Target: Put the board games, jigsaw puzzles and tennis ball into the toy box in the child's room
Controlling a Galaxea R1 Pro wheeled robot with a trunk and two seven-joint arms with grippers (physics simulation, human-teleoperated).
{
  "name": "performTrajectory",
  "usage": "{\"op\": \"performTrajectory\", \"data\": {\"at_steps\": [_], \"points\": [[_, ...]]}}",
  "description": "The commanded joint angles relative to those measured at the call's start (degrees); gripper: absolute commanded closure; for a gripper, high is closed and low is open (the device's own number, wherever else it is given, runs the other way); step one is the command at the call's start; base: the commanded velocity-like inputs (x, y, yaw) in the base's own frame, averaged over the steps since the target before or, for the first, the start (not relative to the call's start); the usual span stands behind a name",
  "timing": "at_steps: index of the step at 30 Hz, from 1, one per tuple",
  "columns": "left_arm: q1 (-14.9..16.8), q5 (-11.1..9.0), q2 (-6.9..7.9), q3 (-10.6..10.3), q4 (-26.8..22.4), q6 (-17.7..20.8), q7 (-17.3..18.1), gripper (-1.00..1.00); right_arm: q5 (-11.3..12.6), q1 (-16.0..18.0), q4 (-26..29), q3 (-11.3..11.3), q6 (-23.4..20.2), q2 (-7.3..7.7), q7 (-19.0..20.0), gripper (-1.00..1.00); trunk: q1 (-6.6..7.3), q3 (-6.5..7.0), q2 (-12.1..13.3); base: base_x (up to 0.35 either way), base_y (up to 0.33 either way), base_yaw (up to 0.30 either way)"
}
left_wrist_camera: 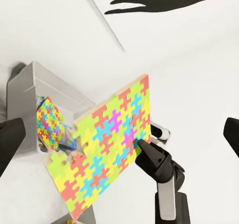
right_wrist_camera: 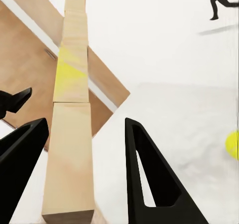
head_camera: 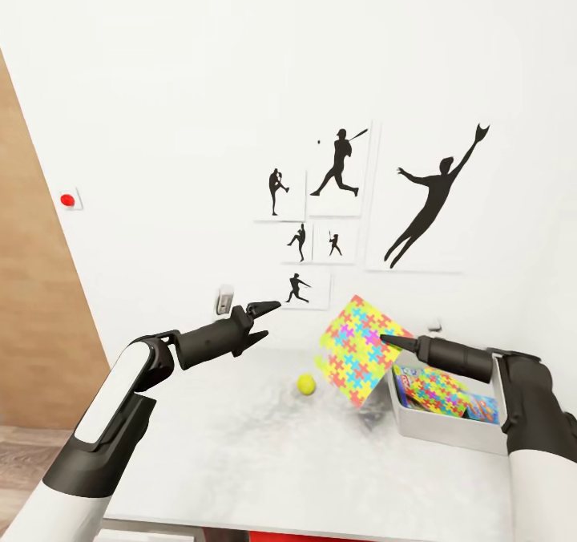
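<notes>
Right gripper (head_camera: 385,338) clamped on the edge of a jigsaw puzzle (head_camera: 358,348), held tilted in the air above the light-grey worktop (head_camera: 240,462), at about 4 o'clock in the head view and just to the 9 o'clock side of the toy box (head_camera: 449,434). Through the right wrist camera, the puzzle's pale edge (right_wrist_camera: 69,134) seen end-on between the two dark fingers (right_wrist_camera: 149,179). Inside the toy box, a second jigsaw puzzle (head_camera: 437,390) lying on a blue-sided board game (head_camera: 481,408). Tennis ball (head_camera: 306,383) resting on the worktop near the middle, toward 6 o'clock, apart from the box and to the 9 o'clock side of the raised sheet. Left gripper (head_camera: 263,322) at 8 o'clock, hovering over the worktop with jaws spread and nothing between them. On the wall (head_camera: 200,85) behind, black silhouette posters (head_camera: 344,165) of ball players.
</notes>
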State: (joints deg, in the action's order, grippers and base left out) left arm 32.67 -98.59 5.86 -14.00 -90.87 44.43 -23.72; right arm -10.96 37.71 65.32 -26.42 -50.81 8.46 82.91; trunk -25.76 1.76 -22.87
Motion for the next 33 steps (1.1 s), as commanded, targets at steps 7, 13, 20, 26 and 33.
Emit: {"op": "performTrajectory", "data": {"at_steps": [7, 13, 20, 26, 33], "points": [[0.0, -0.6, 0.03, 0.0, 0.0, 0.0, -0.5, -1.0, -0.6, 0.4, -0.6, -2.5, -2.4, -0.04, -3.6, 1.0, -0.02, -0.02, 0.0, 0.0, 0.0, -0.005], [0.0, -0.6, 0.05, 0.1, 0.0, 0.0, -0.5, -1.0, -0.5, 2.1, -3.7, -5.9, -3.0, 0.2, -9.9, 1.0, -0.02, -0.02, 0.0, 0.0, 0.0, -0.001], [0.0, -0.5, 0.18, 0.2, 0.0, 0.0, -0.5, -1.0, -0.5, 6.3, -9.4, -15.3, -3.1, 0.93, -19.0, 1.0, -0.02, -0.02, 0.0, 0.0, 0.0, 0.0], [0.0, -0.5, 0.28, 0.3, 0.2, 0.0, -0.6, -1.0, -0.4, 10.6, -16.0, -23.7, -4.4, 3.24, -31.6, 1.0, -0.02, -0.02, 0.0, 0.0, 0.0, 0.0], [0.0, -0.5, 0.33, 0.4, 0.3, 0.0, -0.7, -1.0, 0.4, 11.9, -18.6, -27.0, -5.5, 4.88, -36.5, 1.0, -0.02, -0.02, 0.0, 0.0, 0.0, -0.031]]}}
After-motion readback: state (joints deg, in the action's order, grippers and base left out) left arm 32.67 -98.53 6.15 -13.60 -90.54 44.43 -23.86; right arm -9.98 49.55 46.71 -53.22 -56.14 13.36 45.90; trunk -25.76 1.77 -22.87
